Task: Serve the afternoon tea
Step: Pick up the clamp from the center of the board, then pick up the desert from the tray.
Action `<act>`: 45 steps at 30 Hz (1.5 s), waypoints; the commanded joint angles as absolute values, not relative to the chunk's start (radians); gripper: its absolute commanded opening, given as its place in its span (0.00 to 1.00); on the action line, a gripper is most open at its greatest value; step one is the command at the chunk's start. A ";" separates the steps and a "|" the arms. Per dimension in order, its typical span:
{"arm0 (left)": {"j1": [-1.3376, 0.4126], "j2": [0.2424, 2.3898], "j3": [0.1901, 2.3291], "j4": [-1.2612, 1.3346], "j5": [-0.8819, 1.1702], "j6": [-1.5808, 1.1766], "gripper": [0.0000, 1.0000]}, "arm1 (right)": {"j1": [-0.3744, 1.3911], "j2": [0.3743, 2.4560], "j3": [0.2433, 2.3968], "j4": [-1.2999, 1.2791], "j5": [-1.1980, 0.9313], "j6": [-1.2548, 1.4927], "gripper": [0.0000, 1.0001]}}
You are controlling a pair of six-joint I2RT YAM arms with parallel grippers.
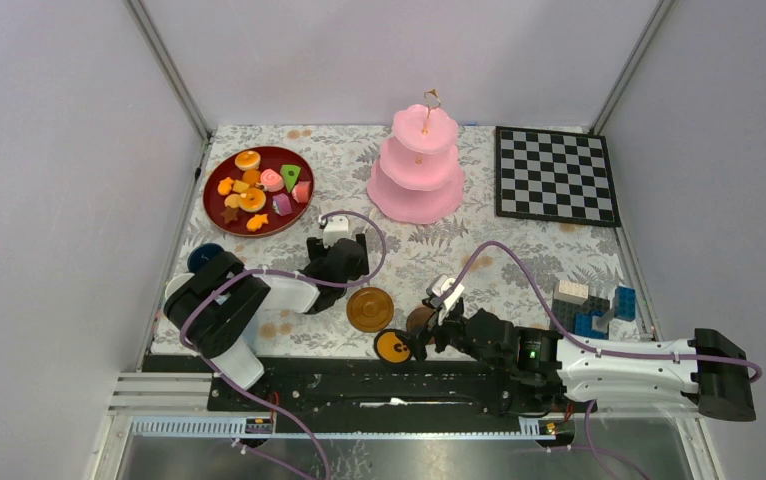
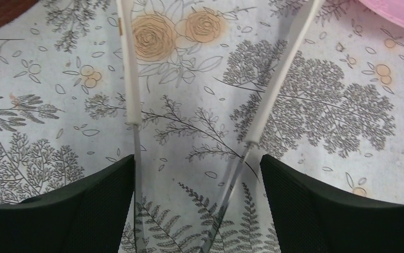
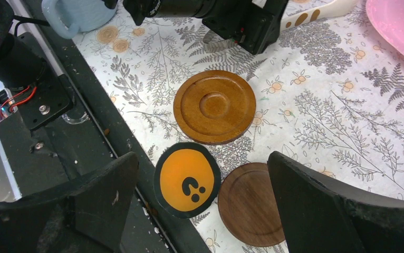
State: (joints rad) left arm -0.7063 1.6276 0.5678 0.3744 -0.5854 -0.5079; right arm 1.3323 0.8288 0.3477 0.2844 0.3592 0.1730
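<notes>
My right claw (image 3: 201, 161) is spread wide, holding nothing. It hangs over a black-rimmed orange disc (image 3: 186, 179) that lies just beside a brown saucer (image 3: 250, 203), with a second saucer (image 3: 214, 105) beyond. My left claw (image 2: 197, 163) gapes too, with a pair of tongs between its fingers. The pink cake stand (image 1: 417, 165) stands at the back of the table, and the pastries (image 1: 252, 198) sit on a red plate (image 1: 211, 200) to its left.

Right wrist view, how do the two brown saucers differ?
The far saucer shows whole; the near saucer is partly behind a jaw of the right gripper. The far saucer is a lighter, redder brown; the near saucer is darker. The near saucer lies close to the front edge of the cloth, the far saucer further in. Both are round, flat and bare.
</notes>
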 commanded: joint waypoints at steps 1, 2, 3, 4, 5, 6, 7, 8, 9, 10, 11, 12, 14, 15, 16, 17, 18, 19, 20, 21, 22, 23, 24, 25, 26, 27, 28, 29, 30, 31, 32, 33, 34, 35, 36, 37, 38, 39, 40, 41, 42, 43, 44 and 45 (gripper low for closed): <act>-0.705 1.684 0.523 0.434 -0.621 -0.552 0.84 | 1.328 0.824 0.344 0.333 0.425 0.185 1.00; -0.706 1.687 0.522 0.439 -0.626 -0.548 0.80 | 1.327 0.828 0.344 0.334 0.443 0.186 1.00; -0.706 1.687 0.520 0.443 -0.630 -0.545 0.77 | 1.328 0.831 0.343 0.334 0.457 0.192 1.00; -0.706 1.682 0.520 0.443 -0.633 -0.540 0.73 | 1.327 0.832 0.343 0.335 0.470 0.198 1.00; -0.705 1.675 0.523 0.437 -0.633 -0.534 0.70 | 1.328 0.832 0.342 0.335 0.481 0.200 1.00; -0.706 1.666 0.527 0.427 -0.634 -0.531 0.67 | 1.328 0.835 0.340 0.338 0.489 0.205 0.99; -0.706 1.657 0.531 0.418 -0.635 -0.528 0.65 | 1.327 0.835 0.339 0.340 0.495 0.207 1.00; -0.705 1.645 0.533 0.410 -0.635 -0.525 0.63 | 1.327 0.836 0.336 0.343 0.501 0.209 0.99; -0.706 1.629 0.536 0.402 -0.635 -0.522 0.61 | 1.327 0.839 0.333 0.347 0.506 0.212 1.00; -0.706 1.618 0.543 0.387 -0.635 -0.521 0.60 | 1.327 0.838 0.331 0.349 0.511 0.214 1.00; -0.706 1.607 0.550 0.372 -0.636 -0.519 0.58 | 1.328 0.837 0.330 0.350 0.514 0.214 1.00; -0.706 1.593 0.558 0.355 -0.635 -0.516 0.57 | 1.327 0.835 0.330 0.349 0.518 0.212 1.00; -0.705 1.566 0.576 0.323 -0.626 -0.509 0.55 | 1.328 0.830 0.332 0.338 0.526 0.213 1.00; -0.706 1.553 0.588 0.302 -0.621 -0.507 0.54 | 1.327 0.823 0.331 0.334 0.532 0.212 1.00; -0.706 1.543 0.602 0.281 -0.618 -0.504 0.53 | 1.327 0.818 0.332 0.331 0.537 0.213 1.00; -0.706 1.533 0.613 0.264 -0.611 -0.499 0.52 | 1.327 0.811 0.330 0.329 0.541 0.215 1.00; -0.706 1.527 0.625 0.248 -0.605 -0.492 0.51 | 1.327 0.804 0.327 0.329 0.545 0.217 1.00; -0.706 1.521 0.638 0.231 -0.601 -0.490 0.50 | 1.327 0.798 0.324 0.330 0.548 0.221 1.00; -0.706 1.516 0.649 0.212 -0.596 -0.487 0.50 | 1.327 0.794 0.322 0.332 0.552 0.224 1.00; -0.706 1.510 0.663 0.192 -0.590 -0.484 0.49 | 1.327 0.789 0.319 0.332 0.554 0.226 1.00; -0.706 1.503 0.675 0.173 -0.583 -0.481 0.48 | 1.327 0.785 0.319 0.332 0.555 0.228 1.00; -0.706 1.495 0.688 0.151 -0.574 -0.479 0.48 | 1.328 0.782 0.317 0.331 0.557 0.228 0.99; -0.704 1.485 0.705 0.128 -0.566 -0.478 0.47 | 1.328 0.780 0.317 0.330 0.559 0.228 1.00; -0.703 1.473 0.722 0.100 -0.554 -0.474 0.47 | 1.327 0.779 0.318 0.327 0.562 0.228 1.00; -0.702 1.463 0.744 0.068 -0.542 -0.469 0.47 | 1.327 0.778 0.320 0.324 0.565 0.227 1.00; -0.698 1.453 0.768 0.022 -0.531 -0.465 0.46 | 1.327 0.776 0.322 0.321 0.568 0.228 1.00; -0.691 1.442 0.792 -0.013 -0.513 -0.460 0.46 | 1.327 0.776 0.327 0.317 0.574 0.227 1.00; -0.683 1.430 0.817 -0.061 -0.495 -0.458 0.46 | 1.327 0.776 0.330 0.314 0.576 0.226 1.00; -0.670 1.417 0.842 -0.106 -0.471 -0.457 0.46 | 1.327 0.776 0.334 0.309 0.579 0.225 1.00; -0.653 1.401 0.871 -0.151 -0.436 -0.455 0.46 | 1.327 0.776 0.338 0.303 0.581 0.224 1.00; -0.634 1.384 0.897 -0.194 -0.401 -0.452 0.46 | 1.327 0.775 0.344 0.296 0.585 0.225 1.00; -0.612 1.364 0.923 -0.243 -0.362 -0.451 0.46 | 1.327 0.772 0.349 0.291 0.588 0.227 1.00; -0.590 1.334 0.958 -0.287 -0.324 -0.446 0.46 | 1.327 0.768 0.352 0.287 0.590 0.228 1.00; -0.565 1.310 0.984 -0.329 -0.275 -0.438 0.46 | 1.327 0.764 0.354 0.285 0.593 0.233 1.00; -0.539 1.288 1.017 -0.376 -0.233 -0.433 0.46 | 1.327 0.759 0.352 0.284 0.595 0.237 1.00; -0.516 1.268 1.049 -0.421 -0.200 -0.426 0.46 | 1.327 0.755 0.352 0.284 0.596 0.242 1.00; -0.489 1.247 1.077 -0.460 -0.161 -0.416 0.47 | 1.327 0.751 0.352 0.285 0.597 0.249 0.99; -0.464 1.232 1.109 -0.503 -0.130 -0.404 0.48 | 1.327 0.748 0.354 0.286 0.600 0.254 1.00; -0.433 1.220 1.138 -0.541 -0.101 -0.393 0.49 | 1.327 0.750 0.356 0.287 0.604 0.263 1.00; -0.397 1.212 1.169 -0.580 -0.063 -0.380 0.49 | 1.328 0.755 0.362 0.287 0.610 0.273 1.00; -0.363 1.205 1.193 -0.615 -0.030 -0.365 0.49 | 1.328 0.765 0.374 0.286 0.620 0.281 1.00; -0.324 1.202 1.212 -0.647 0.007 -0.350 0.49 | 1.327 0.779 0.397 0.274 0.626 0.293 1.00; -0.287 1.200 1.229 -0.674 0.042 -0.337 0.49 | 1.327 0.792 0.413 0.261 0.627 0.301 1.00; -0.240 1.200 1.239 -0.695 0.080 -0.323 0.49 | 1.328 0.811 0.441 0.247 0.626 0.307 1.00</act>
State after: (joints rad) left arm -0.3603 1.2224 1.1664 -0.5278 -0.1143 -0.3954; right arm 1.3323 0.7738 0.3359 0.2592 0.5758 0.2584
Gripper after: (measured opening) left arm 0.501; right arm 0.993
